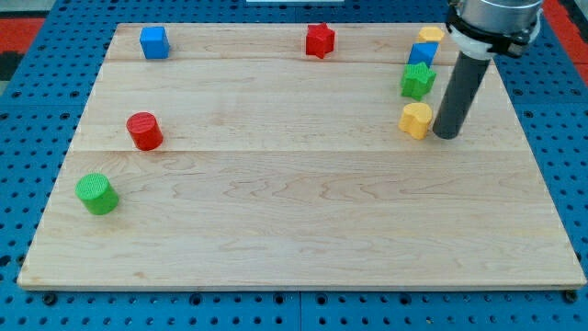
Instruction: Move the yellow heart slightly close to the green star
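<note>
Surface: pale wooden board (294, 202) on blue pegboard. Far right cluster: yellow heart block (415, 119) lies just near of the green star block (417, 81), a narrow gap between; small blue block (422, 53) and yellow block (429, 35) sit beyond the star. My tip (446, 136), a plain dark rod holding nothing, stands just right of the heart, seemingly touching or nearly so. Judgement: little travel remains, but a push from this side would send the heart leftward, not starward.
</note>
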Tool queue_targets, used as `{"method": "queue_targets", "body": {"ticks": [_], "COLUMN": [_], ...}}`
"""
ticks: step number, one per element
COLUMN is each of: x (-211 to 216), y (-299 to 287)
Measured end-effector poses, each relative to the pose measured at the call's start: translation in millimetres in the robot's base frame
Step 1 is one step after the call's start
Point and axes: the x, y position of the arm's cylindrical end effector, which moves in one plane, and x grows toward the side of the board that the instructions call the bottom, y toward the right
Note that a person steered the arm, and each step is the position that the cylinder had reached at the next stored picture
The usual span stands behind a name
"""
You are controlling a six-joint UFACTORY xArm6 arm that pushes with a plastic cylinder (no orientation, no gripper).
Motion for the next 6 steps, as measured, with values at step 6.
{"method": "queue_targets", "body": {"ticks": [6], "x": [0], "y": [4]}}
